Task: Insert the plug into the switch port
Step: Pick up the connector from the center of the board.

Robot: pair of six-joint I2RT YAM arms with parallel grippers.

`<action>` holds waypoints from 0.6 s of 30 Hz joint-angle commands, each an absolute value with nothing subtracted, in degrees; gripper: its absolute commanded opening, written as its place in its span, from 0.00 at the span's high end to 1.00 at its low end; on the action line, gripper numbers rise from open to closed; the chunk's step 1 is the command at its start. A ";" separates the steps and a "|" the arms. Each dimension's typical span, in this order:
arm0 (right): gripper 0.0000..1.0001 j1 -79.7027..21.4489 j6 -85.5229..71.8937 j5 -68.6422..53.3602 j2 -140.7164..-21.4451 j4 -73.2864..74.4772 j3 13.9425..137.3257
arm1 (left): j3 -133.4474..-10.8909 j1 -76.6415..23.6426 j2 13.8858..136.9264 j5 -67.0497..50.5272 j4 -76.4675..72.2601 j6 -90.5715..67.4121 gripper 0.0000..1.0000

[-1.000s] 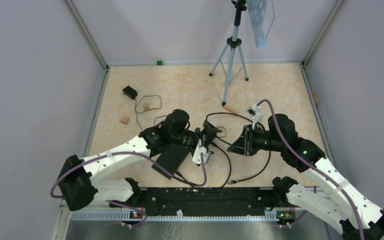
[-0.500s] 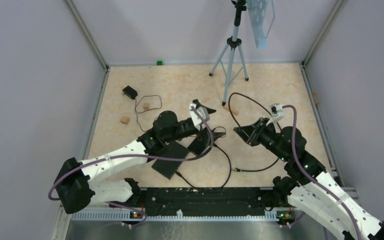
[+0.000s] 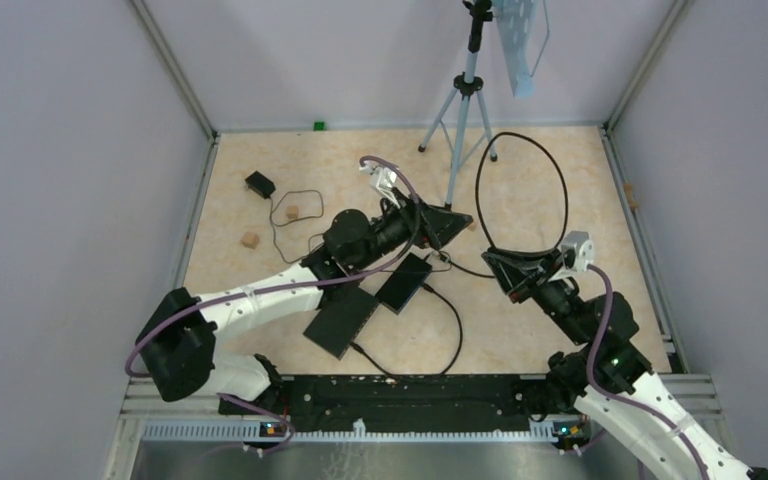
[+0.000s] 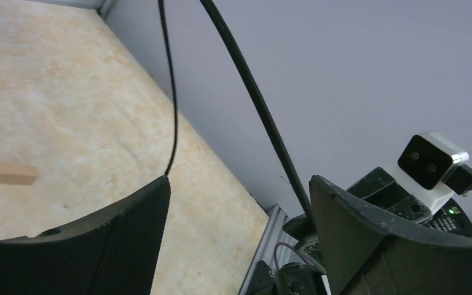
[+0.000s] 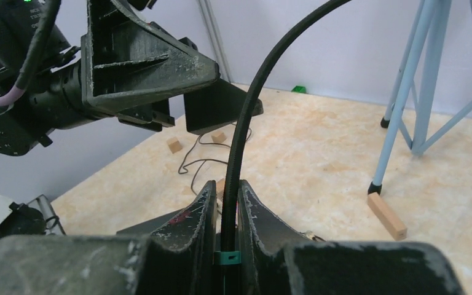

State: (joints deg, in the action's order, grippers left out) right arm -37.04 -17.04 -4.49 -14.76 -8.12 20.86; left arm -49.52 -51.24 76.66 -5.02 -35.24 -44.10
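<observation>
Black cable [image 5: 246,117] pinched tight between the fingers of the right gripper [image 5: 226,184], curling up in a big loop above it. Plug end hidden; cannot tell where. Left gripper [image 4: 238,180] spread wide, holding nothing, facing the right one. Small black box [image 3: 403,283] flat on the table [image 3: 260,170] below the left gripper.

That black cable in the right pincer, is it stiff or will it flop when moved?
Probably springy, not limp: the black cable rises from the right pincer in a tall open loop without sagging. With that much length free, it would likely sway when moved. It looks thin and smooth, so it might slide lengthwise under a pull.
</observation>
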 commanded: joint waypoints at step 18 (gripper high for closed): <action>1.00 -37.51 -9.98 -6.80 -13.28 -9.91 21.27 | -54.05 -51.06 83.68 -19.26 -53.09 -50.20 0.32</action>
State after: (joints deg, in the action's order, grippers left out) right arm -37.04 -11.09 -7.64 -13.98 -9.67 20.53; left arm -51.53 -51.13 84.93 -16.23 -47.99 -51.46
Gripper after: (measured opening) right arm 0.144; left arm 0.679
